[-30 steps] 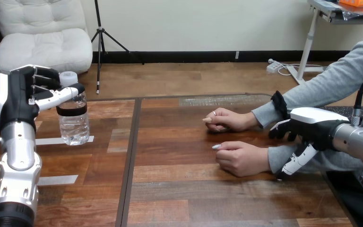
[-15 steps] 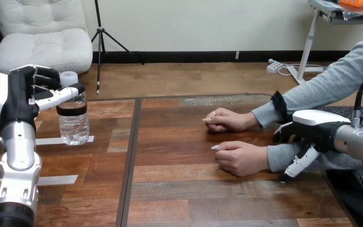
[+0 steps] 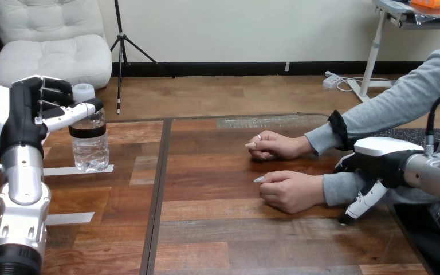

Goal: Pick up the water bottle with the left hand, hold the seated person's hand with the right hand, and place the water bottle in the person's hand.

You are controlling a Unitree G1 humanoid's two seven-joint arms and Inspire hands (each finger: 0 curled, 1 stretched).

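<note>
At the wooden table (image 3: 235,229), left hand (image 3: 26,117) grips the water bottle (image 3: 90,150); right hand (image 3: 384,161) hangs unclenched.

The robot's left hand (image 3: 26,114) curls thumb and fingers round the neck of a clear plastic water bottle with a white cap (image 3: 90,146) at the wooden tabletop's (image 3: 235,229) left side. At the right, the right hand (image 3: 378,163) hangs over the grey sleeve (image 3: 341,189) behind the person's nearer hand (image 3: 289,192), fingers pointing down.

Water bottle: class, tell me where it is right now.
In the head view the water bottle is upright at the table's left side, gripped near its cap by the left hand, by a white tape strip.
</note>
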